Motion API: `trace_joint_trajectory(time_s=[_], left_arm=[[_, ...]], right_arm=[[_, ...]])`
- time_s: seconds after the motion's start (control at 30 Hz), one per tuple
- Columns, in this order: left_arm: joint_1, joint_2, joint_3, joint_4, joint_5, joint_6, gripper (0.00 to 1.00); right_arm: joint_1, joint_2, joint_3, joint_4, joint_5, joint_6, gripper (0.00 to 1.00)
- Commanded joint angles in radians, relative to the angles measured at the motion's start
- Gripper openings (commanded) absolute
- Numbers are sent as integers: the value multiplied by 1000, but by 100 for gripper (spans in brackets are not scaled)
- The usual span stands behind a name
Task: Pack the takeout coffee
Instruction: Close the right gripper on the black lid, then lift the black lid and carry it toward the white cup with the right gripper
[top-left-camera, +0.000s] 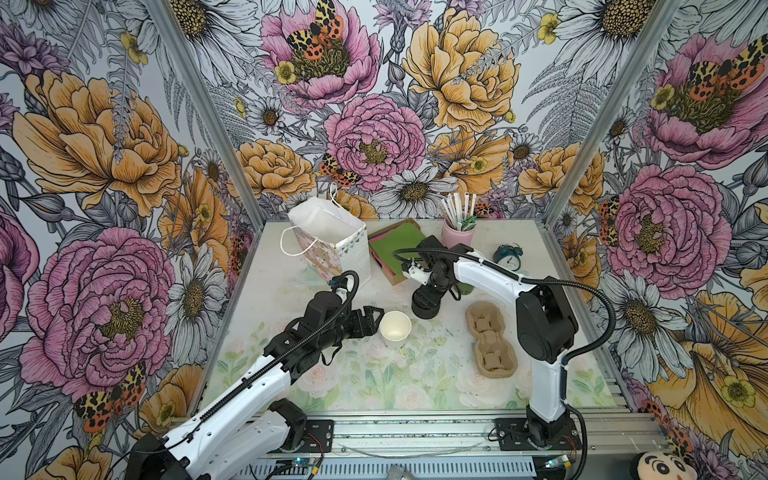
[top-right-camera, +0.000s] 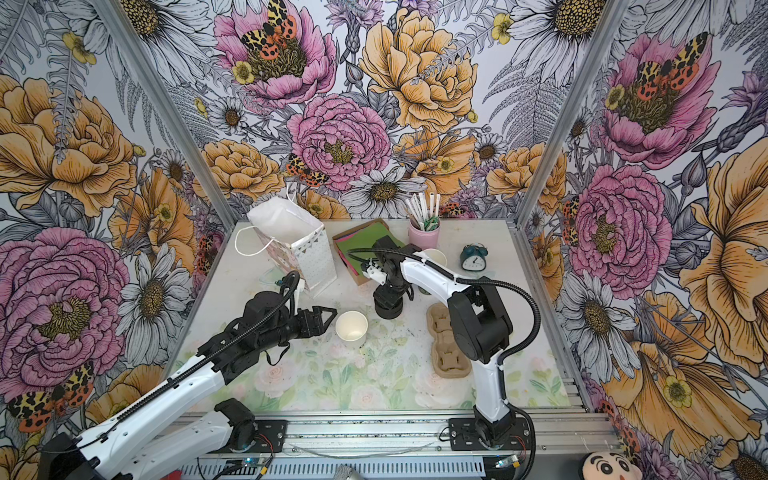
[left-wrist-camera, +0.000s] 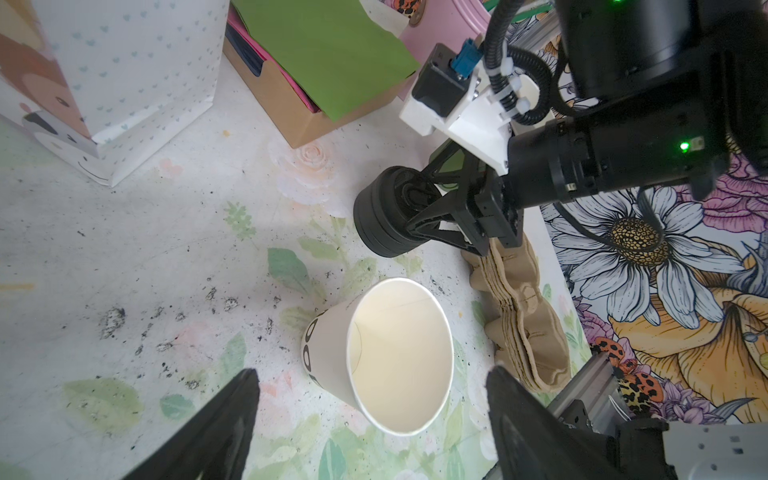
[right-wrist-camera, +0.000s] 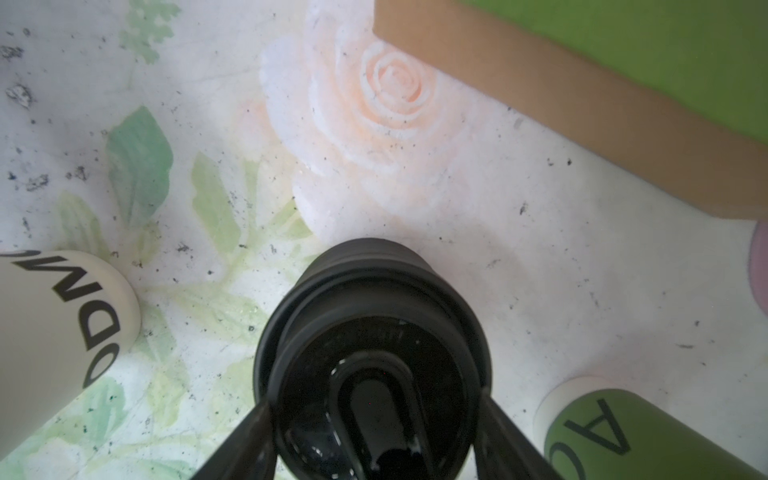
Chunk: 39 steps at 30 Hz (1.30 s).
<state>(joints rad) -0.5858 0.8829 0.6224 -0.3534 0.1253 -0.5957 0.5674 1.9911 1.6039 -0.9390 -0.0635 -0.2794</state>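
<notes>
The takeout coffee's pale paper cup (top-left-camera: 395, 325) (top-right-camera: 351, 325) stands upright mid-table with an open top, white inside (left-wrist-camera: 399, 353); its lettered side shows in the right wrist view (right-wrist-camera: 50, 332). My left gripper (top-left-camera: 376, 321) (top-right-camera: 331, 322) (left-wrist-camera: 372, 374) is open just left of the cup, its fingers apart from it. A squat stack of black lids (top-left-camera: 424, 309) (top-right-camera: 388, 307) (left-wrist-camera: 374, 220) stands to the cup's right. My right gripper (top-left-camera: 426, 303) (left-wrist-camera: 407, 216) (right-wrist-camera: 374, 399) points down over it, fingers pressed on both sides of the top lid (right-wrist-camera: 374, 316).
A white gift bag (top-left-camera: 332, 245) stands open at the back left. Beside it are a box of coloured napkins (top-left-camera: 395, 249), a pink straw holder (top-left-camera: 457, 232) and an alarm clock (top-left-camera: 508, 255). Cardboard cup carriers (top-left-camera: 490, 340) lie right of the lids. A green cup stack (right-wrist-camera: 623, 432) stands close by.
</notes>
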Motion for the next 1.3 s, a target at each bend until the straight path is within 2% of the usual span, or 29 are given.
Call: trace_joint_trajectory(time_s=[0.0,0.2,0.37,0.6,0.9,1.13,1.27], left_arm=[[9,8,-15,36,20,1,87],[7,18,-15,45,26,-4,87],[7,20,-15,48,27,-6,87],[7,24,-10,57,27,-10,87],[49,4,10,60,81,-46,84],[126,-93,-34,70,96,-111,81],[139,-101,-48,79,134,-117,80]], right_arm=[[-9,-69,23,-11,1,9,60],[-10,-90,20,-11,15,16,60],[-11,-122,22,-9,-26,34,59],[-1,-262,24,-11,-98,85,58],[147,-420,-18,-24,-110,155,57],[255,-410,-44,-47,-62,200,56],[302,-370,-50,-46,-51,217,56]])
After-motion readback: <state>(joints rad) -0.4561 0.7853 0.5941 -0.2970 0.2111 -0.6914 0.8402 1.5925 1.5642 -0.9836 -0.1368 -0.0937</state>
